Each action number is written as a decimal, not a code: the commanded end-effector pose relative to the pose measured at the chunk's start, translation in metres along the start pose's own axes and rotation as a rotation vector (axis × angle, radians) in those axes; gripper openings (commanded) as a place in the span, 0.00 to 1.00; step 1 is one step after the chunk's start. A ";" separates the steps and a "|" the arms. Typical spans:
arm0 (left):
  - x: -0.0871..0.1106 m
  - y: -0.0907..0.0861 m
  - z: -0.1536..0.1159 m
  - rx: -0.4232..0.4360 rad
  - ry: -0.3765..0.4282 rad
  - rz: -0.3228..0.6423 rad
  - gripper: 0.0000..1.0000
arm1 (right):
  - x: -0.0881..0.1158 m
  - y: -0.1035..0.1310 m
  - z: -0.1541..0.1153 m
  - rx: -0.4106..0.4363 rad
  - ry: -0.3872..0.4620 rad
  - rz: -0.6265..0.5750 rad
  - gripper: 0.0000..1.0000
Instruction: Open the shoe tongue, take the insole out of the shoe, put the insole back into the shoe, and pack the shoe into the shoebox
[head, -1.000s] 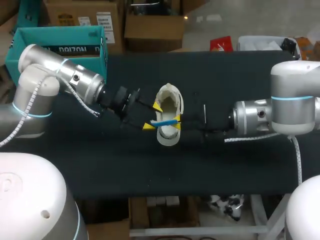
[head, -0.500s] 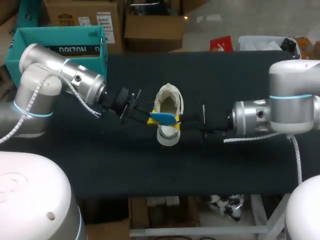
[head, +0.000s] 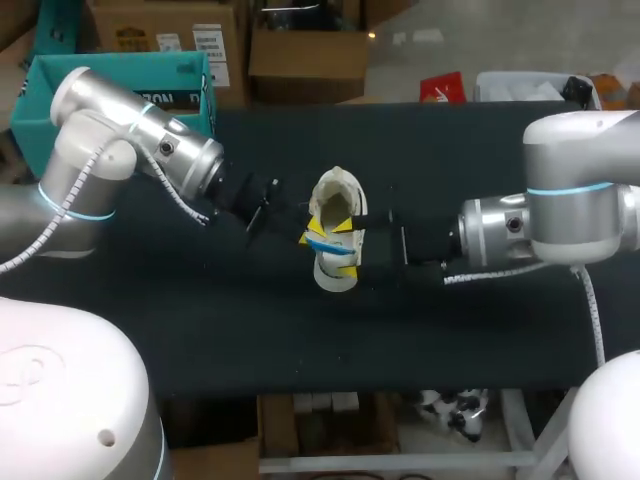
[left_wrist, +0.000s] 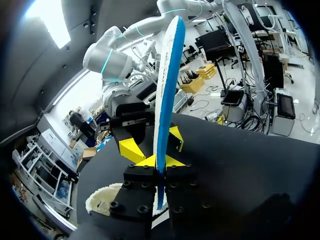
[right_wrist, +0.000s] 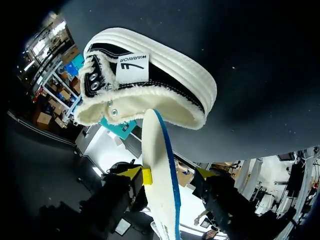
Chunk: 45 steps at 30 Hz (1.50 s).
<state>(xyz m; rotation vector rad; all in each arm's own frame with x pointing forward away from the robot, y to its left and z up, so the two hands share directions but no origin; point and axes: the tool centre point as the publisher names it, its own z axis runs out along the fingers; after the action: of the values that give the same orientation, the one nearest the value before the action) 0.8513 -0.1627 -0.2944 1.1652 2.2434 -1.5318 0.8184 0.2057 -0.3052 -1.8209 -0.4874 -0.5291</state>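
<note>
A white fleece-lined shoe (head: 338, 198) lies mid-table on the black cloth. The blue-and-white insole (head: 332, 246) hangs just over its opening, pinched at one end by my left gripper (head: 316, 233), which is shut on it. From the left wrist, the insole (left_wrist: 167, 85) stands edge-on out of that gripper (left_wrist: 161, 161), with a corner of the shoe (left_wrist: 102, 200) beside it. My right gripper (head: 350, 245) comes in from the opposite side. In its own wrist view its fingers (right_wrist: 170, 173) stand open on both sides of the insole (right_wrist: 161, 170), and the shoe (right_wrist: 145, 85) is ahead.
A teal shoebox (head: 120, 90) stands open at the table's back left corner, behind my left arm. The black tabletop (head: 300, 330) stretches bare in front of the shoe and to both sides.
A second ago my right gripper held the insole and my left stood open around it. The left then shut on it, and the right has now opened. The insole has tilted slightly.
</note>
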 end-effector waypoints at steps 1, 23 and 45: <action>-0.009 0.013 0.004 0.012 0.040 0.037 0.00 | -0.007 -0.005 0.000 -0.047 0.023 -0.007 1.00; -0.025 0.045 0.005 0.157 0.278 0.162 0.00 | 0.011 0.023 0.002 -0.128 0.156 -0.058 0.45; -0.023 0.050 0.016 0.197 0.292 0.193 0.00 | 0.016 0.033 0.013 -0.204 0.157 -0.084 0.30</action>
<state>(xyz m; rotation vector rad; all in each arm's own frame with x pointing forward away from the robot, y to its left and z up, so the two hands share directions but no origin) 0.8943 -0.1767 -0.3216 1.6929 2.1222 -1.5650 0.8557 0.2052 -0.3283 -1.9273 -0.4188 -0.7914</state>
